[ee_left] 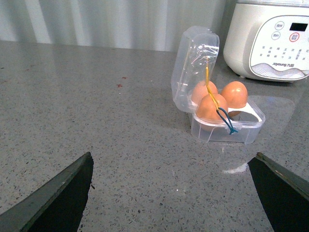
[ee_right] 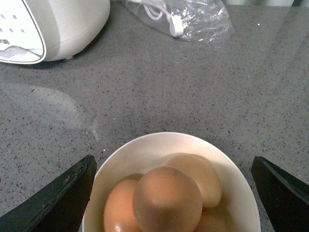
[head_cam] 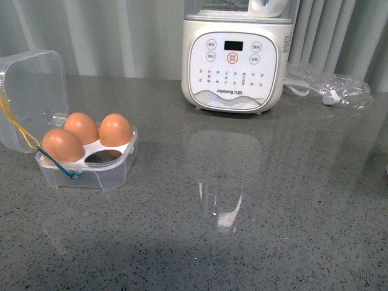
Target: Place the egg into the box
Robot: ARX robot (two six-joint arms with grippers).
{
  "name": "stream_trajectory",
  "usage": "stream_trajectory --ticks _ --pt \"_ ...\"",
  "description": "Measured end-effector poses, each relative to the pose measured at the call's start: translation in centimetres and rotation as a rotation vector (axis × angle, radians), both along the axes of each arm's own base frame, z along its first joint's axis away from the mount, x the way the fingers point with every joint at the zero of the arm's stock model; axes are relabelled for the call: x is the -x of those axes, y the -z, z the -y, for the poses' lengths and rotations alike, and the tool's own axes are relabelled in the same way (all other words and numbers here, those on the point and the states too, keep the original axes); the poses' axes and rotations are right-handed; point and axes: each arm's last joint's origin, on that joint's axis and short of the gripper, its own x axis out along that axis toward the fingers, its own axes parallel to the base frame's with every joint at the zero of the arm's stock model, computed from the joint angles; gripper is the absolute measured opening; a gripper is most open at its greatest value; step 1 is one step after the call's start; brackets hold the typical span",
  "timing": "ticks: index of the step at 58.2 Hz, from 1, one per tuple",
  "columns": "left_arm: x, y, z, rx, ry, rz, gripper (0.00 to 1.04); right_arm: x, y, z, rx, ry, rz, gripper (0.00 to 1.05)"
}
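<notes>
Two pincers show, both spread wide and gripping nothing; the left pincer hangs low over the bare grey tabletop, its dark fingers far apart and pointed toward the box, well short of it. The right pincer hovers straight over a white bowl, with one finger out past the rim on either side and neither touching it, so far as I can see.

That bowl holds a small heap of orange-brown eggs, at least four; the egg on top lies right under the open jaws. The bowl stands on the tabletop on the near side of the white blender, clear of it; a crumpled clear bag with a white cable inside lies just beside the blender.

On the blender's other side, nearer the robot and well apart, sits the box with its clear lid swung up and back; three more eggs fill its white tray; the fourth hole, in the near row on the blender's side, is empty. Yellow and blue bands trail over one near corner.
</notes>
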Motion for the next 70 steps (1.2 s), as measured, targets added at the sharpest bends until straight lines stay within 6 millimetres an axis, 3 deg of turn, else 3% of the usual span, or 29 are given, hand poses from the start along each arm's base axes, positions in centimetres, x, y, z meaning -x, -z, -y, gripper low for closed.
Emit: stream_trajectory --ticks 14,29,38,46,60,70 --pt "0.0 0.0 0.0 0.0 0.0 0.0 0.98 -0.1 1.9 0.5 -0.001 -0.003 -0.053 0.98" --pt "0.0 0.0 0.0 0.0 0.0 0.0 0.98 -0.2 2.0 0.5 0.008 -0.01 -0.051 0.97" --pt "0.0 0.0 0.0 0.0 0.0 0.0 0.98 -0.2 1.9 0.5 0.023 -0.013 -0.047 0.64" --pt "0.0 0.0 0.0 0.0 0.0 0.0 0.98 -0.2 1.9 0.4 0.027 -0.021 -0.046 0.45" --pt "0.0 0.0 0.0 0.0 0.0 0.0 0.98 0.2 1.6 0.3 0.038 -0.028 -0.035 0.42" --pt "0.0 0.0 0.0 0.0 0.0 0.0 0.98 1.1 0.0 -0.6 0.042 -0.059 0.01 0.42"
